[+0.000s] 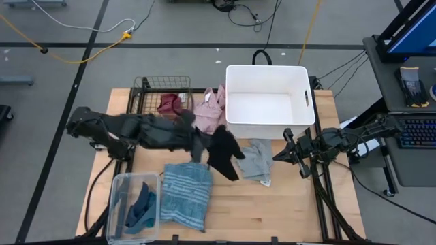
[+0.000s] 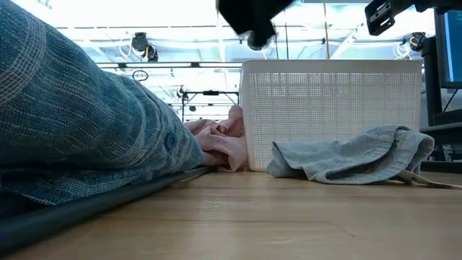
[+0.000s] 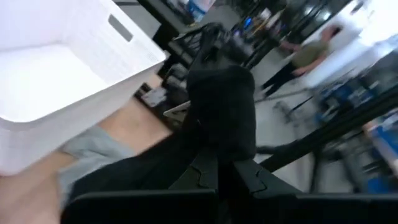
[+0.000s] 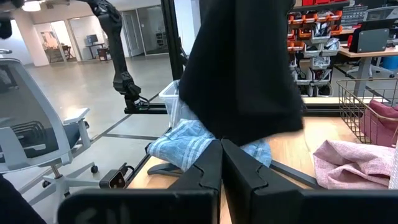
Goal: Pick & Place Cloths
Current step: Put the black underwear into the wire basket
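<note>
Left gripper: The left gripper (image 1: 201, 145) is up in the air over the middle of the table, and its fingers are pinched tight on the black cloth (image 1: 223, 154).
Why it is held so: The black cloth hangs down loose below the pinch, clear of the wood. I think it is lifted high so it can go over the wall of the white basket (image 1: 235, 73) just beside it.
Right gripper: The right gripper (image 1: 278, 155) waits at the right side of the table. Its fingers are clenched and hold nothing.
Grey cloth: One grey cloth (image 1: 257, 160) lies crumpled on the table in front of the white basket, between the two grippers. It looks easy to reach next.
Pink cloth: One pink cloth (image 1: 209, 109) is bunched up against the left wall of the white basket.
Maroon cloth: One maroon cloth (image 1: 169, 103) sits in the wire basket (image 1: 145, 84) at the back of the table.
Blue-striped cloth: One blue-striped cloth (image 1: 185, 194) lies spread flat near the front edge.
Teal cloth: One teal cloth (image 1: 142, 206) is tucked in the clear bin (image 1: 114, 197) at the front left corner.
Count of cloths: Six that I can see, one of each colour.
Count of holders: Three, the white basket, the wire basket and the clear bin.
White basket: Nothing shows inside it yet, so I think most of the job is left to do.
</note>
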Controlling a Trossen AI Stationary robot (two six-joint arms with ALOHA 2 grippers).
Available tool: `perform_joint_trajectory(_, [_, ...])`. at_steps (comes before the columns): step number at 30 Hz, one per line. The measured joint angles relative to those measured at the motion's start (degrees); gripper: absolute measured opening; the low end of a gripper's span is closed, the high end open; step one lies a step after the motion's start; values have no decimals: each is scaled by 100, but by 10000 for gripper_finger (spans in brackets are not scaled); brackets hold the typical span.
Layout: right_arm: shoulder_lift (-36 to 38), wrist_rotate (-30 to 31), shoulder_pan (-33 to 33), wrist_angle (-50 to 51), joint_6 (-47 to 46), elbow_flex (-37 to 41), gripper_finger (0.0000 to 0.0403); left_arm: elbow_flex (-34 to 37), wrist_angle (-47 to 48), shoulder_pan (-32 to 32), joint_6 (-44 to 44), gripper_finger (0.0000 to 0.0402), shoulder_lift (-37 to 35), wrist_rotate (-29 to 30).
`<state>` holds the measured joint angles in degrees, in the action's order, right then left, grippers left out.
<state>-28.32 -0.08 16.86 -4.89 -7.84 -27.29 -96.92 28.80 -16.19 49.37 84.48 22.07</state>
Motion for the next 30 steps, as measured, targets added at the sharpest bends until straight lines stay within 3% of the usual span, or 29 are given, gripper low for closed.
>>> perform_joint_trajectory(5, [0, 0, 0, 0, -1, 0, 0, 0, -41, 175, 204, 1, -537, 55])
perform_joint_trajectory(14, [0, 0, 0, 2, 0, 0, 0, -4, -40, 588, -193, 1, -1466, 1344])
perform_joint_trajectory(26, [0, 2, 0, 2, 276, 0, 0, -4, -33, 1631, -2237, 1, -1780, 3787])
perform_joint_trajectory(30, [0, 2, 0, 2, 297, 0, 0, -4, -43, 2032, -2906, 1, -1712, 4297])
